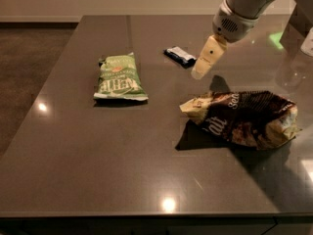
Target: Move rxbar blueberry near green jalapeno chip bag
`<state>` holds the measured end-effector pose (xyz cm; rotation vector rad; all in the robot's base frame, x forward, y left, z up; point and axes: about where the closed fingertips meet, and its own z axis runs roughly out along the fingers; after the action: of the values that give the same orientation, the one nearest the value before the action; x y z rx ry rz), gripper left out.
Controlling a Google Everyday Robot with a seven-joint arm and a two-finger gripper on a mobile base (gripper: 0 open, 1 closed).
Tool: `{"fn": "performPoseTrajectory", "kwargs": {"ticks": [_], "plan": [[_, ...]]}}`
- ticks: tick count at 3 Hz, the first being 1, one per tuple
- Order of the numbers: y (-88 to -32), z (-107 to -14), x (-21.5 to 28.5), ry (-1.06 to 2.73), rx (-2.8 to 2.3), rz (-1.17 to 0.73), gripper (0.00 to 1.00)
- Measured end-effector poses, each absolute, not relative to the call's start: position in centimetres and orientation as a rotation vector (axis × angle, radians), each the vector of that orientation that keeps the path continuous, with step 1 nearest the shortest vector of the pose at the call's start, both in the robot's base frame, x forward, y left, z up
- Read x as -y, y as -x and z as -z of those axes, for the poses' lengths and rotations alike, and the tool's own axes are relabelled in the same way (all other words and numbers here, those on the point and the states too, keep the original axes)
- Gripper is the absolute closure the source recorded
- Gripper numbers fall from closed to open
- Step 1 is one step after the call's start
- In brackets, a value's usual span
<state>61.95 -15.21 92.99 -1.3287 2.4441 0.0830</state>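
The rxbar blueberry (179, 56) is a small dark wrapper with a white label, lying flat on the table toward the back middle. The green jalapeno chip bag (119, 77) lies flat to its left and a little nearer. My gripper (204, 61) hangs from the arm at the upper right, its cream finger tip just right of the bar and well above the table, not touching it. It holds nothing that I can see.
A large dark brown-and-cream chip bag (244, 117) lies on the right side of the dark table (98, 155), in front of the gripper. The table's left edge borders brown floor (24, 72).
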Motion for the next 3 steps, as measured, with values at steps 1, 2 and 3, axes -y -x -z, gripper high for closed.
{"fn": "performPoseTrajectory", "kwargs": {"ticks": [1,2,3], "plan": [[-65.0,-91.9,14.1,1.245,-2.452,-0.063,0.0],[-67.9,-90.8,13.4,1.145,-2.468,-0.02,0.0],[-70.4,-89.3,13.1,1.057,-2.508,0.006,0.0]]}}
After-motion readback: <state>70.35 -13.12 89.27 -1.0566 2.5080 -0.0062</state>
